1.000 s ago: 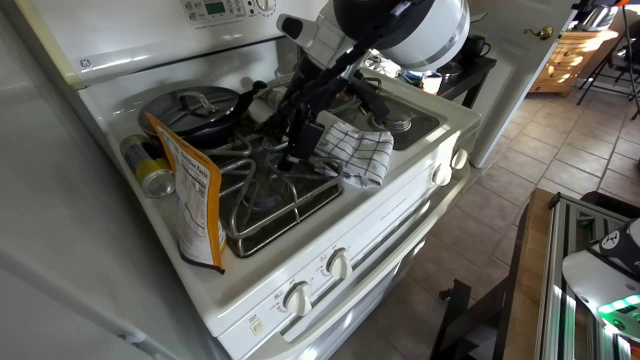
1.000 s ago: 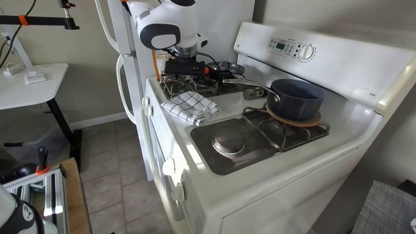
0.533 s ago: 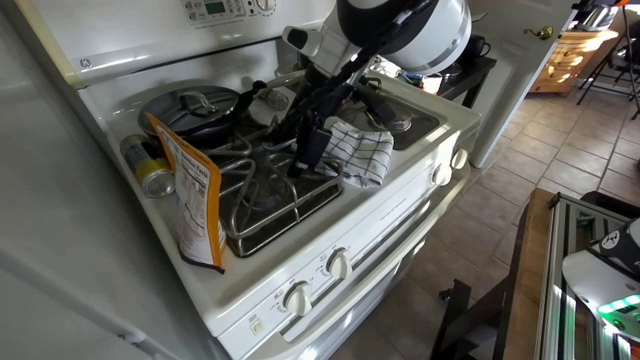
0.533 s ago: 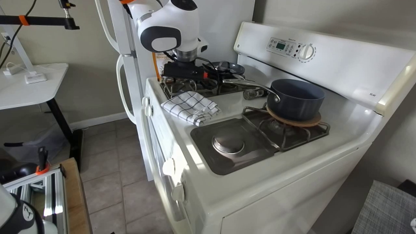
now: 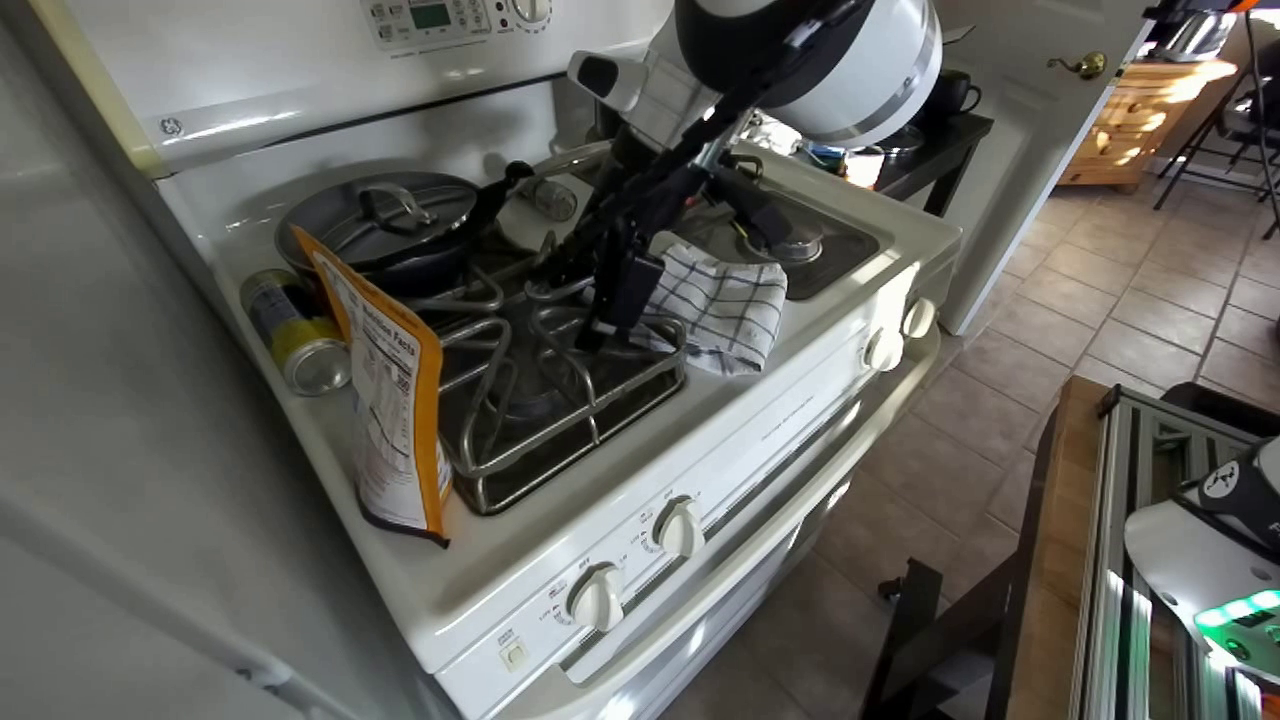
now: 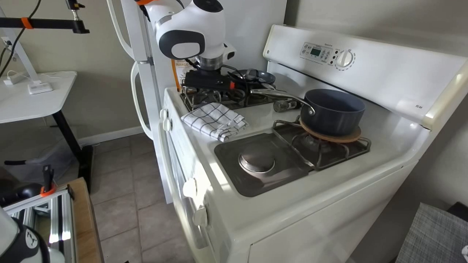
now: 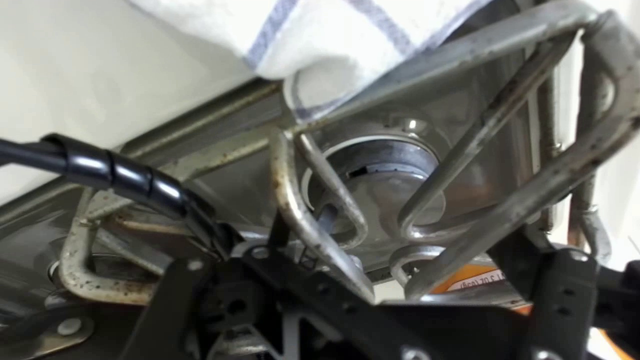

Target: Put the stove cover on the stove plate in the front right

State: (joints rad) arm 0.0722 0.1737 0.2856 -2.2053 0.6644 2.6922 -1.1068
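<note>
The stove cover, a grey metal burner grate (image 5: 540, 438) with bars bent toward its centre, sits on the front left burner; its bars fill the wrist view (image 7: 520, 200). The stove plate (image 6: 292, 171) at the front right is a dark square pan without a grate, with a round silver head (image 6: 257, 159) in its middle. My gripper (image 7: 402, 247) points down at the grate, its fingers wide apart with grate bars between them. I cannot tell whether they touch the bars. In an exterior view, one fingertip (image 5: 595, 335) shows low among the grate bars.
A checked cloth (image 5: 715, 305) lies between the burners and reaches the grate's edge. A saucepan (image 6: 334, 113) stands at the rear right, its handle (image 6: 279, 95) reaching sideways. A lidded pan (image 5: 385, 215), a can (image 5: 298, 335) and an orange pouch (image 5: 390, 420) flank the grate.
My gripper has shifted a little toward the cloth side and slightly lower over the grate, mostly in the first half second. Since then it is almost still. The grate has not visibly moved.
</note>
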